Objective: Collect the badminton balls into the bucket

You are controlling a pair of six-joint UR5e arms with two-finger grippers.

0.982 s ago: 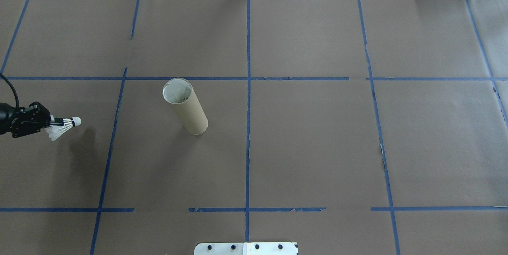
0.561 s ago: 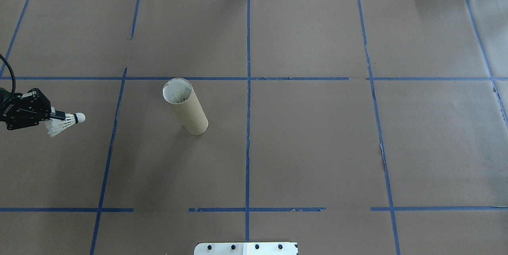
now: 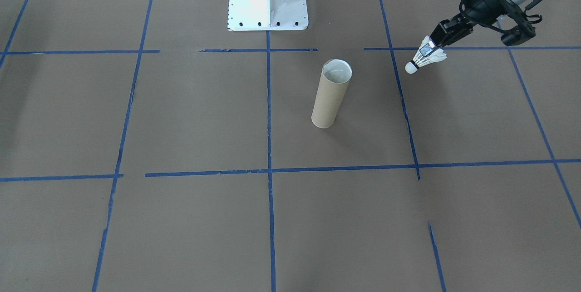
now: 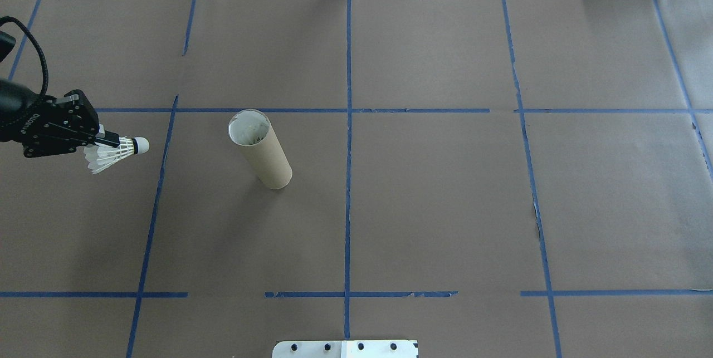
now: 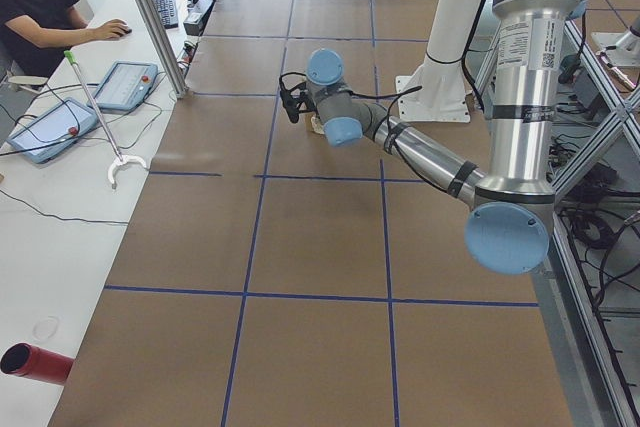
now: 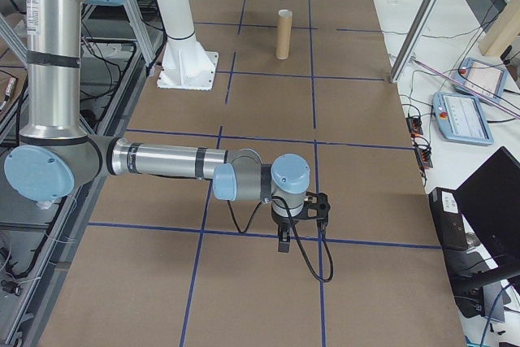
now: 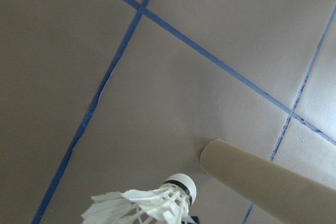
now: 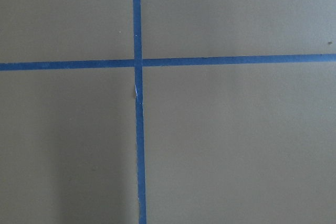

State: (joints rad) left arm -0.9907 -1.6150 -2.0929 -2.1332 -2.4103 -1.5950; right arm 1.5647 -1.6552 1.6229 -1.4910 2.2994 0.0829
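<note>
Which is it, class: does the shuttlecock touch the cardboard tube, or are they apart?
Apart. The overhead exterior view shows bare brown paper and a blue tape line between the shuttlecock, held in the left gripper, and the cardboard tube.

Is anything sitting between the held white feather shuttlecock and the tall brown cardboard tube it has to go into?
Nothing visible. The left gripper holds the white feather shuttlecock in the air, and only bare brown paper with blue tape lines lies between it and the upright brown cardboard tube, whose top is open.
</note>
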